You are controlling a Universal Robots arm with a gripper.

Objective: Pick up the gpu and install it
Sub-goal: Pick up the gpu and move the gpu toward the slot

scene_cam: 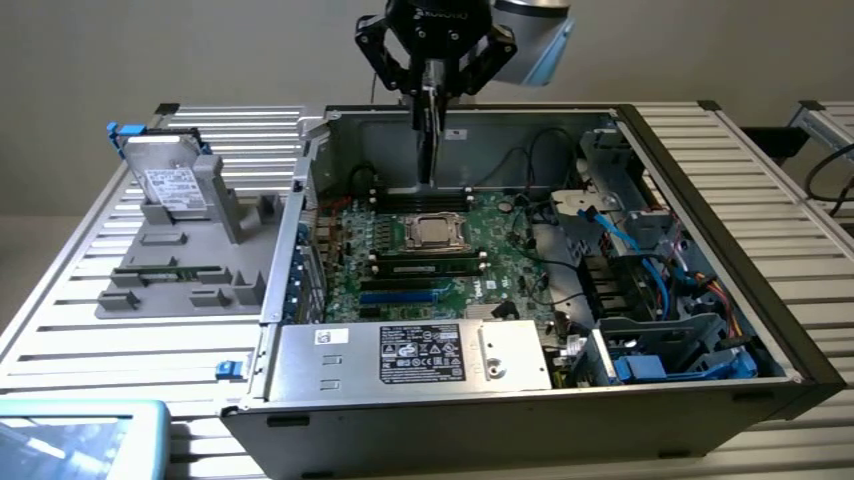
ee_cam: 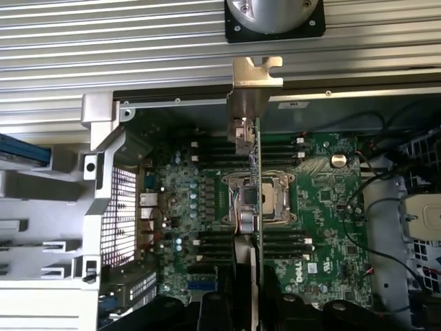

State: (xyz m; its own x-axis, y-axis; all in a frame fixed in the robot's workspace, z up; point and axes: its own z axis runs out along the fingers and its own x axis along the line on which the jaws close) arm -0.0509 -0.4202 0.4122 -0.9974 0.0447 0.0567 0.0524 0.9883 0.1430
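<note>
where the slatted table (scene_cam: 67, 300) meets the exterior view's left edge, fixture: a grey fixture (scene_cam: 187, 250) lies flat near that edge, just beside the computer case.
drive: a silver-grey drive (scene_cam: 174, 185) with a white label stands tilted at the fixture's far end.
memory: a green memory stick (scene_cam: 171, 268) lies flat in a slot of the fixture.
case: the computer case (scene_cam: 534, 425) lies on its side in the middle of the table, open at the top.
power supply: a silver power supply (scene_cam: 414, 355) with a dark label sits against the case's near wall.
board: the green motherboard (scene_cam: 467, 290) covers the case floor, with the processor socket (scene_cam: 434, 232) at its centre.
gripper: the gripper (scene_cam: 433, 92) hangs above the board, its fingers clamped on the upper end of the gpu.
gpu: the gpu (scene_cam: 426, 140) hangs upright from the fingers with its lower end inside the case, over the board's far side. whether it touches the board cannot be told. from the wrist it (ee_cam: 249, 110) shows edge-on across the socket (ee_cam: 258, 200), grey metal bracket toward the case wall.
cables: blue cables (scene_cam: 638, 250) run through the bays by the case wall on the exterior view's right.
</note>
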